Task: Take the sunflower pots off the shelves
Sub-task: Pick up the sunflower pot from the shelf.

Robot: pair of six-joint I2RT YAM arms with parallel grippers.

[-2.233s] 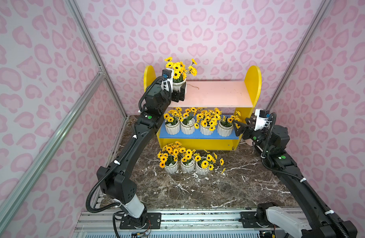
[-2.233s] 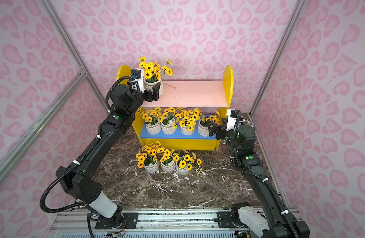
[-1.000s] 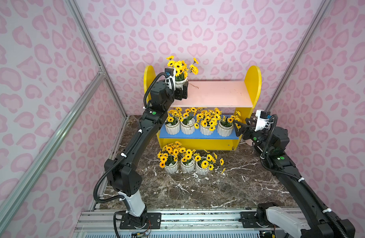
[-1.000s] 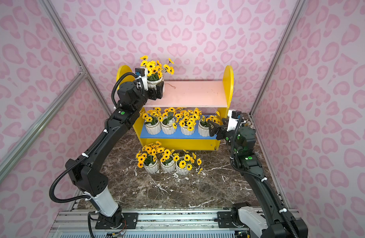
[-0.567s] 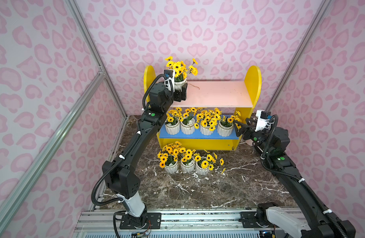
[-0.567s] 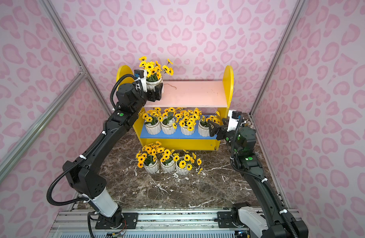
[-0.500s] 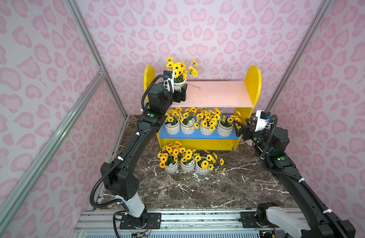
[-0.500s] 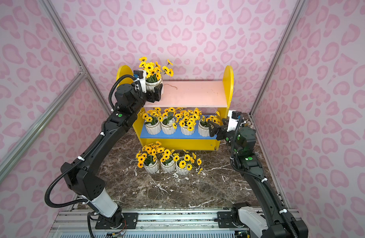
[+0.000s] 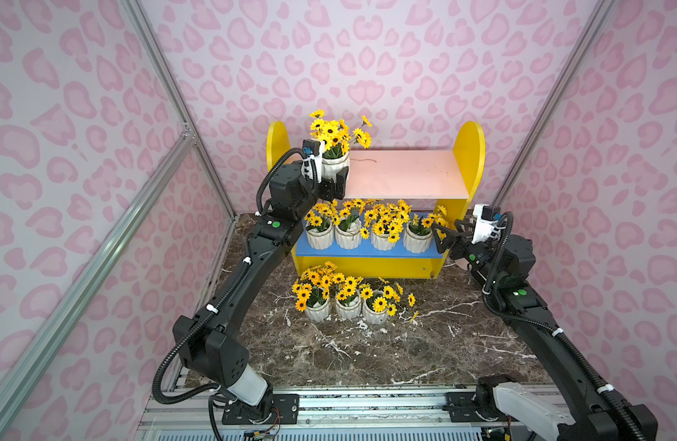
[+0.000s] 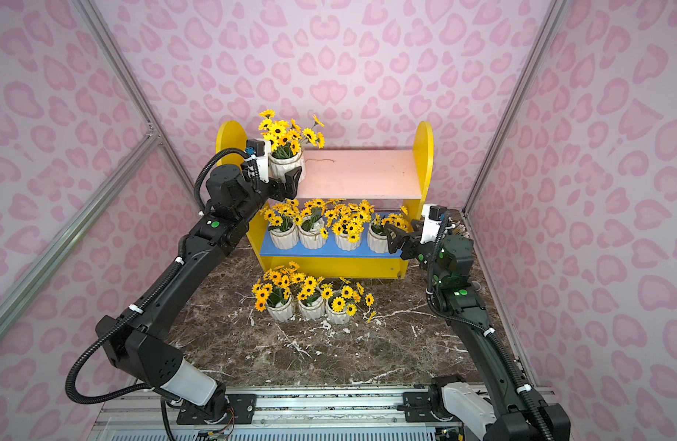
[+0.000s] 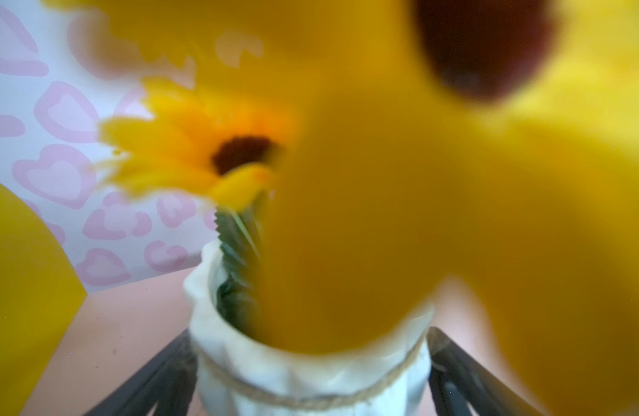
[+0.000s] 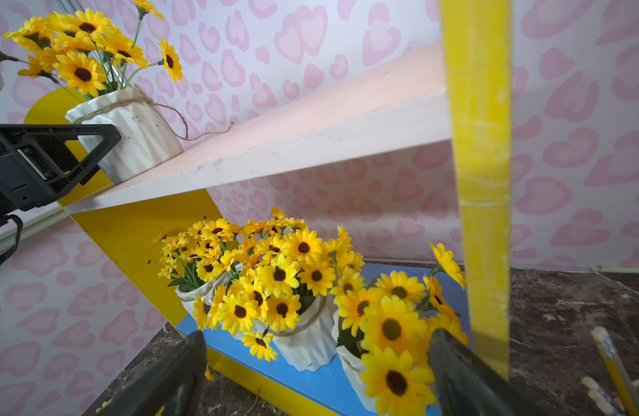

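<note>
Carefully now: my left fingers (image 11: 166,374) sit open around the white ribbed sunflower pot (image 9: 334,165), my right fingers (image 12: 166,378) gape empty, and its trailing twine (image 12: 181,122) may snag the pale pink upper board (image 9: 405,172).

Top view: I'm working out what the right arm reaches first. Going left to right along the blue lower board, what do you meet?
left arm → leftmost pot → second pot → third pot → rightmost pot → right gripper, open beside that pot.
</note>
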